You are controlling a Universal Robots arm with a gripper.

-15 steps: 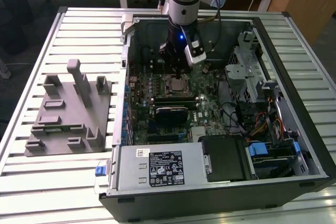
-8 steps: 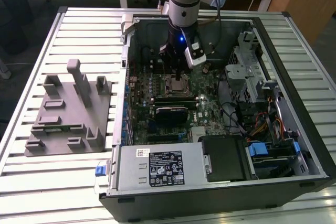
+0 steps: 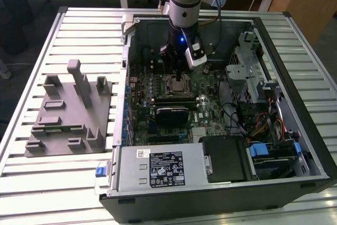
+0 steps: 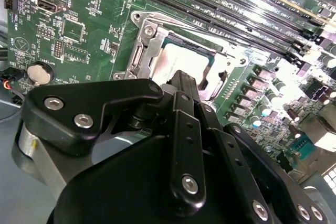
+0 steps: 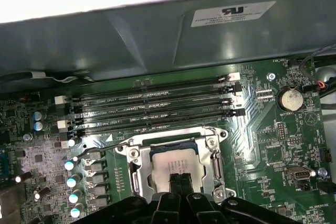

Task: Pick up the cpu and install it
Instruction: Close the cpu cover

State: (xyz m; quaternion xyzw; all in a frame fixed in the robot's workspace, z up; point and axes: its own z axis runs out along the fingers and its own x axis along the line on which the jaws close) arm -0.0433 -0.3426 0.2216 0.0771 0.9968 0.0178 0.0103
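Observation:
The cpu (image 5: 176, 162), a flat square chip with a pale silver top, lies flat inside the metal socket frame (image 5: 137, 177) on the green motherboard (image 5: 268, 145). My gripper (image 5: 181, 182) stands straight over the chip's middle, its two black fingertips pressed together at or just above the silver top; I cannot tell whether they touch it. In the second wrist view the cpu (image 4: 176, 61) shows beyond the gripper (image 4: 184, 80), which hides its near part. In the exterior view the gripper (image 3: 177, 73) reaches down into the open computer case (image 3: 295, 146) above the socket (image 3: 179, 84).
Several memory slots (image 5: 157, 108) run beside the socket, with the case wall (image 5: 157, 40) behind them. A black heatsink block (image 3: 171, 114) sits near the socket. A grey plastic fixture (image 3: 68, 111) with upright posts stands on the slatted table at the exterior view's left. A power supply (image 3: 158, 167) and drive cages crowd the case.

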